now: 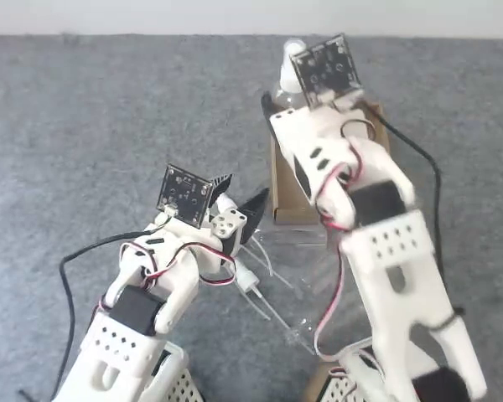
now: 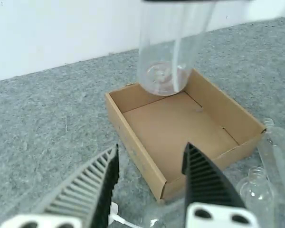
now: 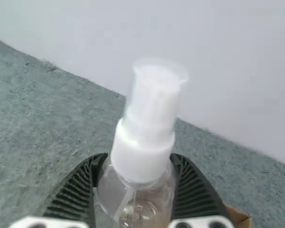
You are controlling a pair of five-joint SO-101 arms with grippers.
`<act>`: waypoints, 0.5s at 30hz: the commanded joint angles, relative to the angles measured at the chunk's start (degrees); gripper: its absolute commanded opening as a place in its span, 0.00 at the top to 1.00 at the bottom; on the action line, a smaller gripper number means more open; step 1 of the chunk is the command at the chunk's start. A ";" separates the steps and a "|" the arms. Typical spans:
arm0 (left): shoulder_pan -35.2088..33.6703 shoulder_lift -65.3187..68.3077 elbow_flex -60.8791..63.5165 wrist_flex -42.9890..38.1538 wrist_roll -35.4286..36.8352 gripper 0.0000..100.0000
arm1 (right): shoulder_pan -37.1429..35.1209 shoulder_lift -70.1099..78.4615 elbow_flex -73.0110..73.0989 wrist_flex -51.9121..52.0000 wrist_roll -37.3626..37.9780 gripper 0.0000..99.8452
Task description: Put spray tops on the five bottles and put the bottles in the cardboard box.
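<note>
The right end effector [image 3: 137, 166] is closed on a clear plastic bottle [image 3: 133, 204]. Its two ribbed black fingers [image 3: 71, 194] press the round shoulder from either side, just below the neck. The bottle stands upright, its long axis vertical, with the base down and the neck up. A white spray top [image 3: 145, 137] sits on the neck under a see-through cap, and a thin tube runs down inside the bottle. Bottle and end effector are in the air over the far end of the cardboard box [image 2: 133, 137]. In the left wrist view the round base hangs just above the box's far wall, and whether it touches the wall cannot be told.

The box is a shallow open tray of plain brown cardboard with low walls and a flat floor. It lies on a grey counter [image 1: 84, 126] with a felt-like, fibrous surface.

The left end effector [image 2: 151, 161] is partly open and holds nothing. Its ribbed black fingers point toward the near wall of the box, well above the counter.

Two loose bottles [image 2: 274, 152] of the same clear plastic, with bare necks, are on the counter just beside the near corner of the box. One lies on its side; the other shows only its neck and shoulder. A loose white spray top with its thin tube [image 1: 250, 280] lies flat on the counter near the left end effector.
</note>
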 commanded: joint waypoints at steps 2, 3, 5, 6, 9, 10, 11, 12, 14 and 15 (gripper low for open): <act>0.00 -1.05 -0.31 -1.41 -0.53 0.94 | 1.98 6.46 -3.87 -8.22 1.32 0.99; 0.00 -1.05 -0.31 -1.49 -0.53 0.96 | 2.33 7.60 -3.96 -9.36 1.32 0.99; -0.09 -1.05 -0.31 -1.49 -0.53 0.99 | 3.12 9.71 -3.96 -11.65 1.32 0.99; -0.09 -1.05 -0.31 -1.49 -0.53 0.99 | 3.56 10.77 -3.96 -12.88 1.32 0.99; -2.02 -1.05 -0.22 -1.49 -0.53 0.99 | 4.44 13.76 -3.96 -16.04 1.32 0.99; -2.99 -1.05 -0.22 -1.58 -0.53 0.99 | 4.62 14.64 -3.96 -17.01 1.32 0.99; -4.04 -1.05 -0.40 -1.58 -0.53 0.99 | 4.70 15.60 -3.96 -17.89 1.32 0.99; -5.01 -1.05 -0.40 -1.93 -0.35 0.99 | 4.70 16.57 -3.96 -18.77 1.32 0.99; -6.59 -0.62 -0.22 -3.96 -0.35 0.99 | 4.79 18.42 -4.04 -20.44 1.32 0.99; -7.47 -0.62 0.04 -4.75 -0.35 0.99 | 4.79 19.38 -4.04 -21.32 1.32 0.99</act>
